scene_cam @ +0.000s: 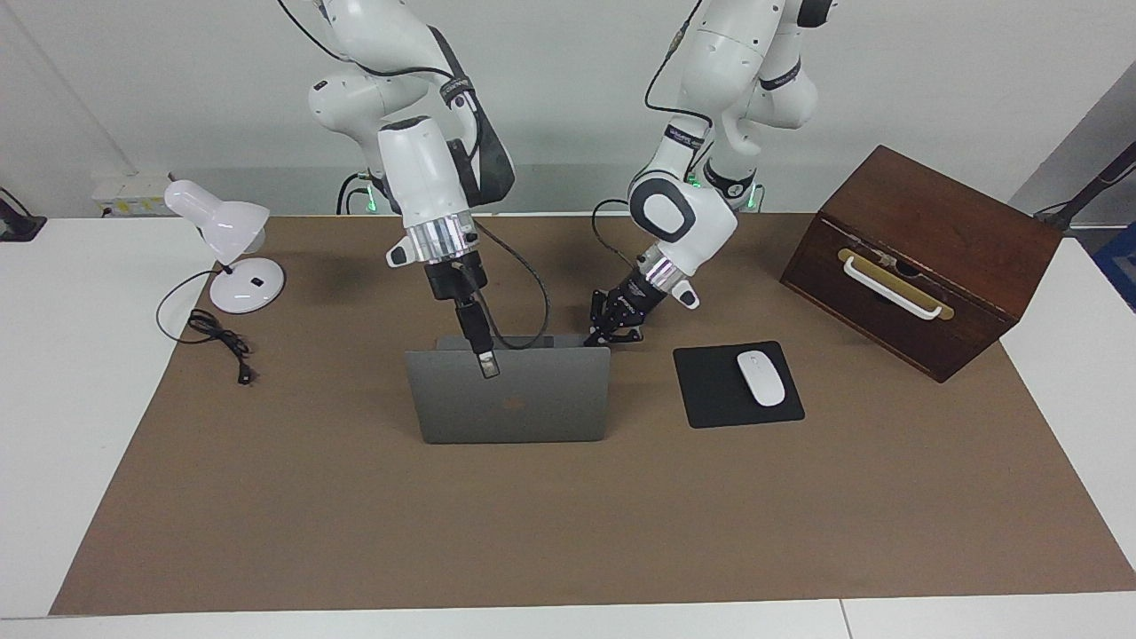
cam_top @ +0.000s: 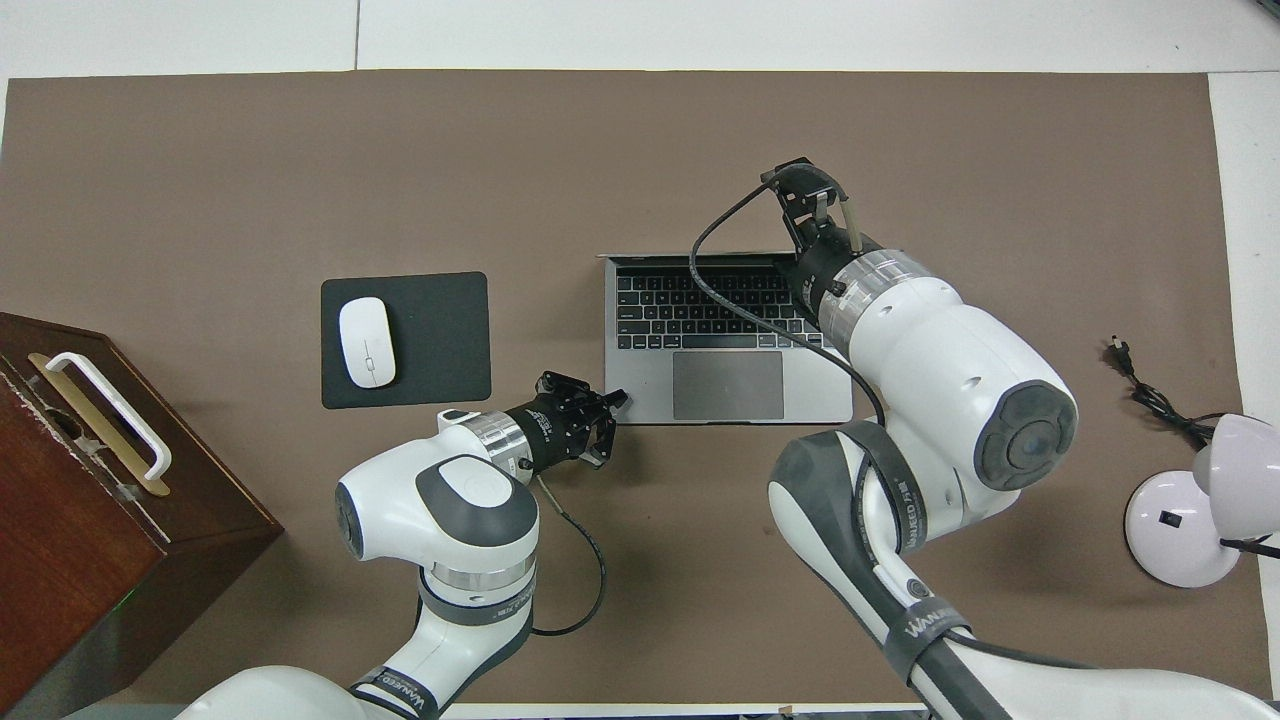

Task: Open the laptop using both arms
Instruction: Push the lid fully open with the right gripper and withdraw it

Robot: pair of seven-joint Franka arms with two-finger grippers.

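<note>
Well, from my station I see the brown mat (scene_cam: 568,532) covering most of the white table (scene_cam: 71,399), and at the left arm's end of it sits the dark wooden box (scene_cam: 923,257) with its pale handle facing away from the robots. Next in size are my two arms: the right arm (scene_cam: 417,177) reaches down over the middle of the mat, the left arm (scene_cam: 692,213) slants down beside it. Between them stands the laptop (scene_cam: 510,395), open, its lid upright with the logo side turned away from the robots and its keyboard base lying flat toward them. A black mouse pad (scene_cam: 723,395) lies beside the laptop toward the left arm's end, with a white mouse (scene_cam: 761,378) on it. A white desk lamp (scene_cam: 232,244) stands at the right arm's end, its black cord (scene_cam: 217,335) coiled on the mat. My right gripper (scene_cam: 486,362) hangs at the lid's top edge; its jaws do not grip the lid, but I cannot tell whether they stand apart. My left gripper (scene_cam: 612,335) is low at the base's corner nearest the mouse pad, jaws together, and appears to press there with nothing held.
</note>
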